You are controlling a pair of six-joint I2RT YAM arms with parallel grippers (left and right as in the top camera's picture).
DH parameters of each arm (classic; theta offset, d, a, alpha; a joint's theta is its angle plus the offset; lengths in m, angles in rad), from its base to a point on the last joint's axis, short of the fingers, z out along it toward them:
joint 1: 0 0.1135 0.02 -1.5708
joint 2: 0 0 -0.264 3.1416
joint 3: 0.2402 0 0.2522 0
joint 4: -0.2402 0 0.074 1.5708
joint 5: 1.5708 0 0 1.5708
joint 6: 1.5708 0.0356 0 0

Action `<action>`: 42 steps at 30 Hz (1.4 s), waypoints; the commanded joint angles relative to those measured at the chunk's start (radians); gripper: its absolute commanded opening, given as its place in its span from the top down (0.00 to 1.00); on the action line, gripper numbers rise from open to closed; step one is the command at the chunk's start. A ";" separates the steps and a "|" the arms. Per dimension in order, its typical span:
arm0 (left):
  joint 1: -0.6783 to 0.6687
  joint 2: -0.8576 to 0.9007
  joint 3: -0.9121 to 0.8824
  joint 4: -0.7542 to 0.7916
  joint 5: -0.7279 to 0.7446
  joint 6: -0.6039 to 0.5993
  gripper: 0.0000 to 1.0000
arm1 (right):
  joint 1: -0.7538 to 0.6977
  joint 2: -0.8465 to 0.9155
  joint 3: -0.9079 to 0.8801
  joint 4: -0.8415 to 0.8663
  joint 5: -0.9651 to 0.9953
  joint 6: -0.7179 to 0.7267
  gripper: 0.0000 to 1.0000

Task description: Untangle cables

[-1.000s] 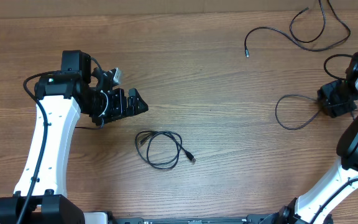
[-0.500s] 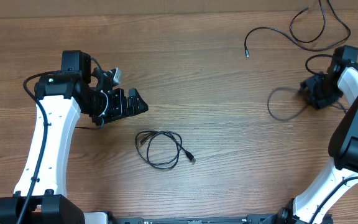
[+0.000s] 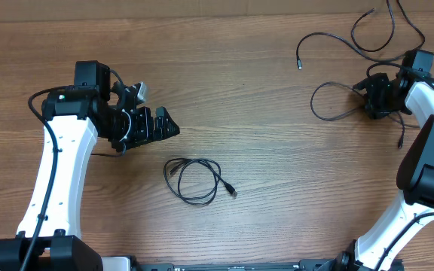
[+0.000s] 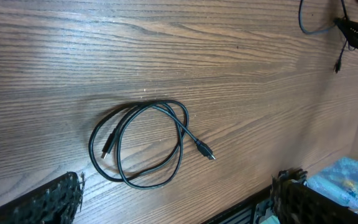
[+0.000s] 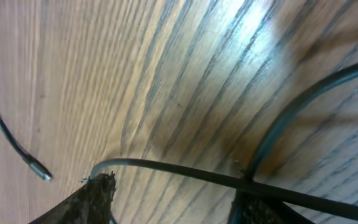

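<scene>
Overhead, on the wooden table (image 3: 262,150), the left gripper (image 3: 162,125) is standing with its jaws spread wide and is holding nothing. A coiled cable (image 3: 194,161) is lying near it on the wood, apart from the fingers. Toward the far right edge, the right gripper (image 3: 375,96) is sitting against a looped cable (image 3: 313,104), whose loop is bulging out toward the middle of the table. A third cable (image 3: 330,35) is snaking along the top right corner, apart from both arms.

From the left wrist, the coiled cable (image 4: 181,140) is resting flat with both ends showing, ahead of the two wide-set fingers (image 4: 55,199). Nothing is touching it. The right gripper is showing small in the top right corner.

From the right wrist, the two fingers (image 5: 98,196) are standing apart, with bare wood showing between them. One strand of the looped cable (image 5: 179,171) is running across the gap from tip to tip. Whether it is caught on them or only lying over them cannot be told. A plug tip (image 5: 40,170) is lying on the wood off to one side.
</scene>
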 commanded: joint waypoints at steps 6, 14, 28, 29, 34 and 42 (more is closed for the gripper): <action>0.000 0.000 0.001 0.001 0.001 -0.008 0.01 | -0.090 0.006 0.087 -0.112 0.082 -0.230 0.29; 0.000 0.000 0.001 0.001 0.001 -0.008 0.00 | -0.108 0.006 0.085 -0.141 0.187 -0.263 0.24; 0.000 0.000 0.001 0.001 0.001 -0.008 0.00 | -0.108 0.006 0.086 0.010 0.183 -0.392 0.14; 0.000 0.000 0.001 0.001 0.001 -0.008 0.01 | -0.109 0.006 0.090 0.009 0.183 -0.392 0.11; 0.000 0.000 0.001 0.001 0.001 -0.008 0.00 | -0.114 0.002 0.209 -0.124 0.183 -0.388 0.00; 0.000 0.000 0.001 0.001 0.001 -0.008 0.00 | -0.112 -0.017 0.450 -0.469 0.178 -0.282 0.00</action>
